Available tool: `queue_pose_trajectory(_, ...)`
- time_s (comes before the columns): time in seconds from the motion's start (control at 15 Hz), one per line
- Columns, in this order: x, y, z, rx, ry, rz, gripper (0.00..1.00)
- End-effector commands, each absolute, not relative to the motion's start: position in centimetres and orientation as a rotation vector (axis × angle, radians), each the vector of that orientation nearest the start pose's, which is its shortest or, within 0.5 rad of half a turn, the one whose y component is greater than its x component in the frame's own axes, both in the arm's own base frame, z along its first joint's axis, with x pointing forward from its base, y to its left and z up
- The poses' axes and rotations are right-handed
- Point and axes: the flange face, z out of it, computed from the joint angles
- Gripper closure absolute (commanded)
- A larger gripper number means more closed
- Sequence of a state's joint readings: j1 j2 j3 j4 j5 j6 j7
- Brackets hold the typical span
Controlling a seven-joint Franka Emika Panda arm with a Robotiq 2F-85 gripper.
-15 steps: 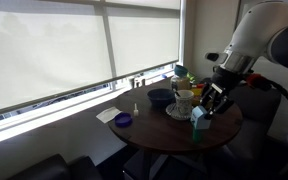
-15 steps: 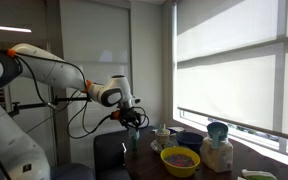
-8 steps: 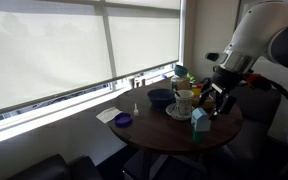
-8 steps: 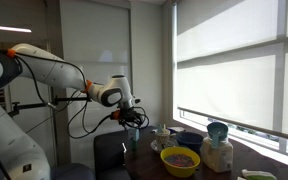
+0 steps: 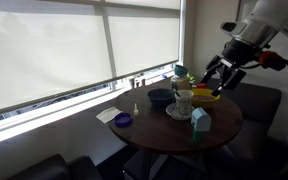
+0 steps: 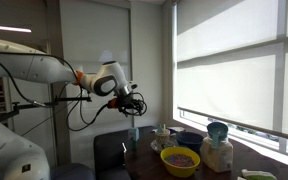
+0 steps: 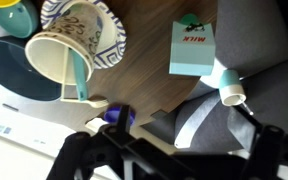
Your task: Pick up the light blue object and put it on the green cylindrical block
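**Gripper** [image 5: 220,76]: fingers apart, empty, high above the desk [image 5: 160,129].
**Light blue object** [image 5: 199,122]: upright, at 5 o'clock of the white mug [image 5: 184,101].
**Green cylindrical block**: visible beneath the object.
**Risk**: if perched off-centre, the object would likely topple at any nudge.

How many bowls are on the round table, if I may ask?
2: a dark blue bowl and a yellow bowl, either side of the white mug; more may be hidden.
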State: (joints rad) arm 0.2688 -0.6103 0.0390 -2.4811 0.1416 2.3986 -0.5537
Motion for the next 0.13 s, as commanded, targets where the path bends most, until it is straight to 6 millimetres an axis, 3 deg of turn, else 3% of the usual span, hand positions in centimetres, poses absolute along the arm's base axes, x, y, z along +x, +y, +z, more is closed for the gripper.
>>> queue_pose_trajectory(0.0, 38.32, 11.83, 56.92, -2.782, -1.098, -0.869, 0.0)
queue_pose_trajectory(0.07, 37.91, 11.11, 57.89, -2.785, -1.068, -0.906, 0.0)
